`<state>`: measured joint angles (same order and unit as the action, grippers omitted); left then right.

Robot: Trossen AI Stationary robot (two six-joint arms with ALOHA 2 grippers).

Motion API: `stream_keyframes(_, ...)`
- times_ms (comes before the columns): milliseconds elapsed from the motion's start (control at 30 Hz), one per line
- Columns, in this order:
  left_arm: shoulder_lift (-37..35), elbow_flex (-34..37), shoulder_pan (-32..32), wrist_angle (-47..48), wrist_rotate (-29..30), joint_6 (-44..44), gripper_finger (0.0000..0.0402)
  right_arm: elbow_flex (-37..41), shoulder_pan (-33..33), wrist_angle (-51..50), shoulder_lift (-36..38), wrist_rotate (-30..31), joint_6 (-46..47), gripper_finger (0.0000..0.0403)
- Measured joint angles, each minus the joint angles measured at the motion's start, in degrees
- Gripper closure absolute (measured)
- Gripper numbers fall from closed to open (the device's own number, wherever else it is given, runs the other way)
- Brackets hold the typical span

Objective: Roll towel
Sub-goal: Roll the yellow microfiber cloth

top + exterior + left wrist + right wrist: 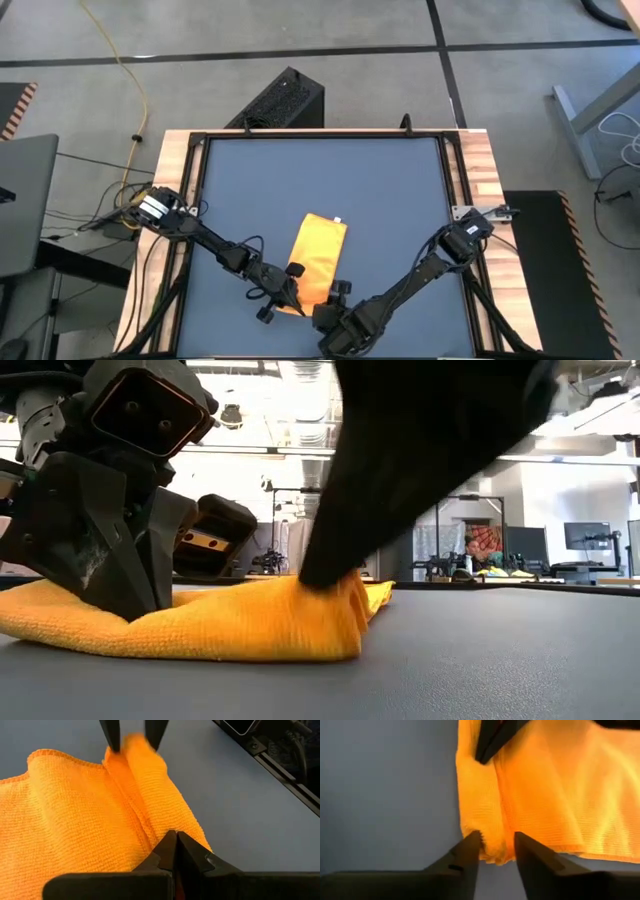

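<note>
The bright yellow soft cloth towel [318,258] lies folded on the dark grey counter [400,200]; the left tool [174,851] presses its rolled edge with fingers together, while the right tool [496,851], fingers apart around that roll, should pinch evenly

towel [318,257]: bright yellow-orange, fine woven grid texture (small white tag at its far edge) | my fingers [468,851]: matte black | worktop [380,190]: plain slate blue-grey, black frame, pale striped wood along its left and right edges
</note>
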<state>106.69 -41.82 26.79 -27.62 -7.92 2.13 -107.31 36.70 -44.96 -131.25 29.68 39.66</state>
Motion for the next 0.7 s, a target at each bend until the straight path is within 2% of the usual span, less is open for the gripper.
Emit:
stream_keyframes(133, -0.02, 0.0, 0.0, 0.09, 0.0, -0.1, 0.0401, -0.05, 0.62, -0.01, 2.25, 1.55, -0.34, 0.0188)
stream_keyframes(233, -0.02, 0.0, 0.0, 0.14, 0.02, -0.12, 0.0401, -0.09, 1.27, 0.05, 2.3, 2.9, -0.22, 0.0167)
stream_keyframes(433, -0.09, 0.0, 0.0, 0.13, 0.04, 0.07, 0.0401, 0.02, 1.8, 0.17, -1.54, 3.57, -1.11, 0.0164)
stream_keyframes(700, -0.09, 0.0, 0.0, -0.21, 0.11, 0.76, 0.0401, -0.07, 1.19, 1.43, -4.17, 7.46, -3.0, 0.0169)
